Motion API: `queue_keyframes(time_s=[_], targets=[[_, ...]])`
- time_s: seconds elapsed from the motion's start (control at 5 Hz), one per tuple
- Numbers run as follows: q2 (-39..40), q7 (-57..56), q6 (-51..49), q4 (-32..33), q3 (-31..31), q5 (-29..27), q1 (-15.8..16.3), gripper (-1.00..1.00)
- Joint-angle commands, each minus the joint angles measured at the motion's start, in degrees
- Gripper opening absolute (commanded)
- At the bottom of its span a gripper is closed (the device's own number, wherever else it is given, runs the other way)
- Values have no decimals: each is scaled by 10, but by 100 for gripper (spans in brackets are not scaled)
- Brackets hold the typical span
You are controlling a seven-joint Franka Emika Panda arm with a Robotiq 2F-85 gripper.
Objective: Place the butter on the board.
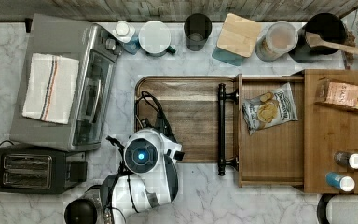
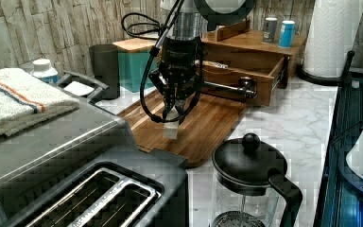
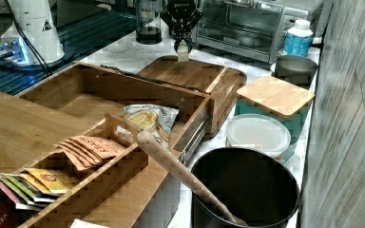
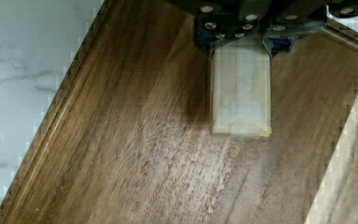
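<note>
Hand point(image 2: 174, 118) pinches the pale wrapped butter stick point(image 2: 171, 128) upright over the dark brown wooden cutting board point(image 2: 208, 125), toward the top view's 8 o'clock corner.

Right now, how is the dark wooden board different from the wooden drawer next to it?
The board is dark brown, and the drawer is lighter. The board lies flat with a groove round its rim, while the drawer is a box with walls, pulled open, with a black bar handle. Above the board the gripper holds the butter; in the drawer lies a chip bag. Both are wooden.
</note>
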State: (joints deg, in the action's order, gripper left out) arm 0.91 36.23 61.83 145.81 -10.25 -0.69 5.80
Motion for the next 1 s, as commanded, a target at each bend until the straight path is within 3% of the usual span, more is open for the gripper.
queue_keyframes(time_s=[0.2,0.4,0.6,1.0], targets=[[40,0,-21,-29,5,-15,4,-100],[47,22,-13,-30,6,-13,7,-100],[43,25,-40,-42,2,-36,6,100],[40,26,-45,-43,13,-36,14,100]])
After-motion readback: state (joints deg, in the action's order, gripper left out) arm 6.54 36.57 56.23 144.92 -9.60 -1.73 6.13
